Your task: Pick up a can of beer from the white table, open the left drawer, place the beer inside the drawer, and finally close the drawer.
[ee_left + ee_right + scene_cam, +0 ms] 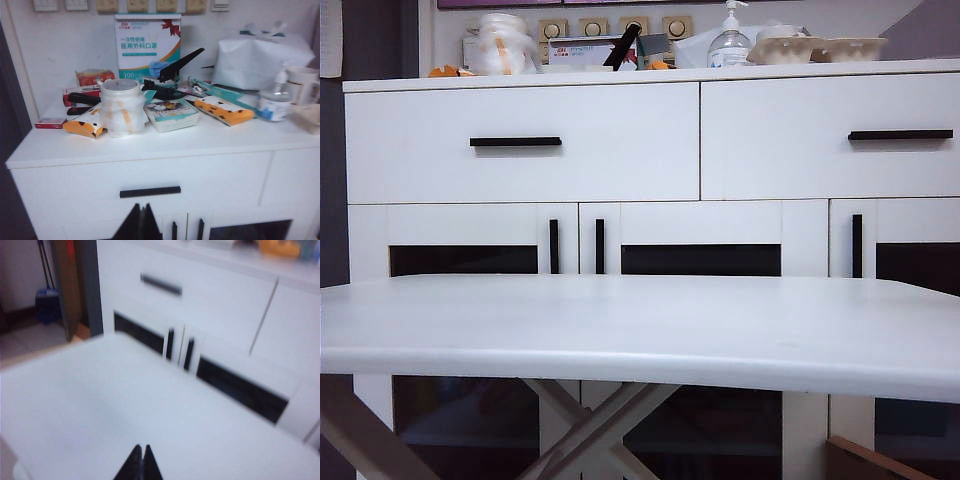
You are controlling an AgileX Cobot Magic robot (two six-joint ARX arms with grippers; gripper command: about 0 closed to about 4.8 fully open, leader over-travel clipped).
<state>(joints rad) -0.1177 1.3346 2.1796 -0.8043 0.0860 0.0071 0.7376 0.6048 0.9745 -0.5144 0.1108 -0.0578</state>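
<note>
The can of beer appears in no view. Left drawer (522,142) sits flush and shut, bar handle (516,142) level. The white table (640,330) stands before the cabinet. The exterior view shows neither arm. The left wrist view alone shows the left gripper (140,222), tips pressed together and empty, facing the drawer front below the cluttered top. The right gripper (139,464), likewise closed and empty, hangs over the table.

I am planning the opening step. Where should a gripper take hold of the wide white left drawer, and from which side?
Grip the long thin black bar handle of the left drawer, likely from the front: it lies level and stands off the flat face. The left gripper and right gripper are both shut.
</note>
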